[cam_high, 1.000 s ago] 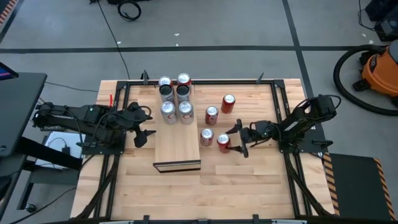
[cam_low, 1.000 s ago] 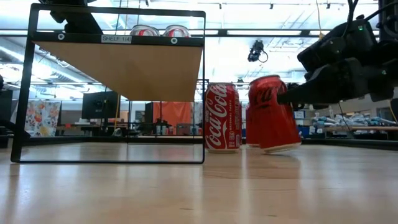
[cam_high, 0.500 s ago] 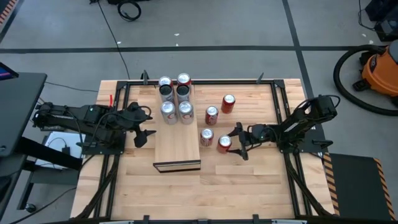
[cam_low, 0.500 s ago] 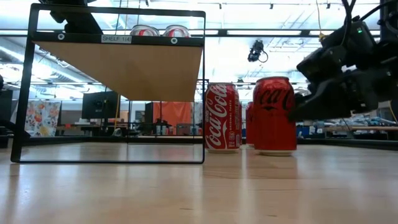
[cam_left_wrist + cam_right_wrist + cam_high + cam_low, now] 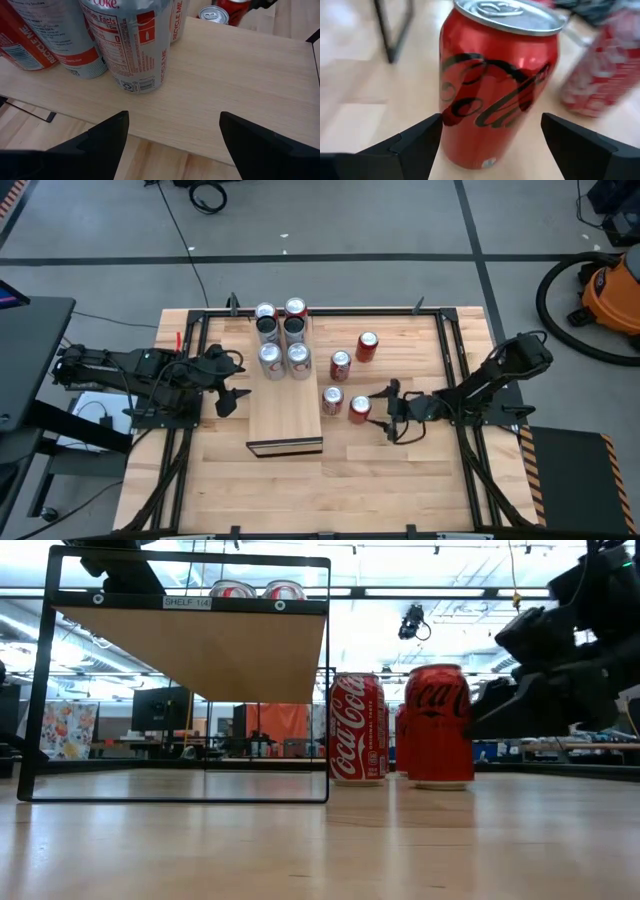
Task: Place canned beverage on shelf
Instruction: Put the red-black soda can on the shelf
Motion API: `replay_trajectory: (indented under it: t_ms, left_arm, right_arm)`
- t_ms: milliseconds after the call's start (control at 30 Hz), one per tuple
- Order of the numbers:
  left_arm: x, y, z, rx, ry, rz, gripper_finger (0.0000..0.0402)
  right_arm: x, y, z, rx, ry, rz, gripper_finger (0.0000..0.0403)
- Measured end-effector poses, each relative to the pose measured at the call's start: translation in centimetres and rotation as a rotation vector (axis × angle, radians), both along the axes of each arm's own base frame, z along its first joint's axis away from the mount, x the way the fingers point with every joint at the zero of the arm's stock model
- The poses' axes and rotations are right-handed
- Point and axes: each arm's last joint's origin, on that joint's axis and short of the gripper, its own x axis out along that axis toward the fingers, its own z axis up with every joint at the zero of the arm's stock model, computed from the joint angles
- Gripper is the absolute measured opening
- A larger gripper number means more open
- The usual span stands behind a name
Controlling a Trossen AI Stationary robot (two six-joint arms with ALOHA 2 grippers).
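Right hand (image 5: pixel 389 409) spread and empty, just beside the nearest red can (image 5: pixel 359 409), which stands upright on the table (image 5: pixel 400 480) beside the shelf (image 5: pixel 285 408), close to the shelf's slotted end; in the right wrist view the two fingers (image 5: pixel 410 145) flank this can (image 5: pixel 495 85) without touching it. Three more red cans stand on the table on the same side of the shelf, one (image 5: pixel 332 399) between the nearest can and the shelf; six cans are already grouped at the shelf's far end (image 5: pixel 280 340). Left hand (image 5: pixel 232 396), also spread, waits on the opposite side of the shelf. To do the step well, the right hand should probably advance until the can sits centred between the fingers, close at mid-height, lift straight up to avoid tipping, and clear the neighbouring can before setting down on the shelf's bare near part. The table is slatted pale wood in a black frame; beyond it, grey floor, cables, and an orange vacuum (image 5: pixel 612 290).
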Motion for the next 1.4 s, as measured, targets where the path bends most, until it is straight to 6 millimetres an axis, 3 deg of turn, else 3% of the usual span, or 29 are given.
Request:
replay_trajectory:
  t_ms: [200,300,667,933,1167,1400]
  left_arm:
    - [0.0,0.0,0.0,-0.005,-0.004,0.004,0.0322]
    - [0.0,0.0,0.0,-0.005,-0.004,0.004,0.0322]
    - [0.0,0.0,0.0,-0.006,-0.004,0.005,0.0322]
    - [0.0,0.0,0.0,-0.010,-0.006,0.008,0.0322]
    - [0.0,0.0,0.0,-0.011,-0.006,0.010,0.0322]
    - [0.0,0.0,0.0,-0.011,-0.002,0.009,0.0322]
  right_arm:
    - [-0.8,-0.1,-0.4,-0.222,0.048,-0.264,0.0348]
    - [-1.0,-0.4,-0.2,-0.252,0.014,-0.407,0.0348]
    - [0.4,1.5,0.8,0.015,-0.095,-0.277,0.0348]
    - [4.1,3.5,2.6,0.061,-0.109,-0.377,0.0348]
    - [6.0,3.5,0.7,0.075,-0.144,-0.518,0.0348]
    - [6.5,2.3,0.1,0.082,-0.108,-0.470,0.0348]
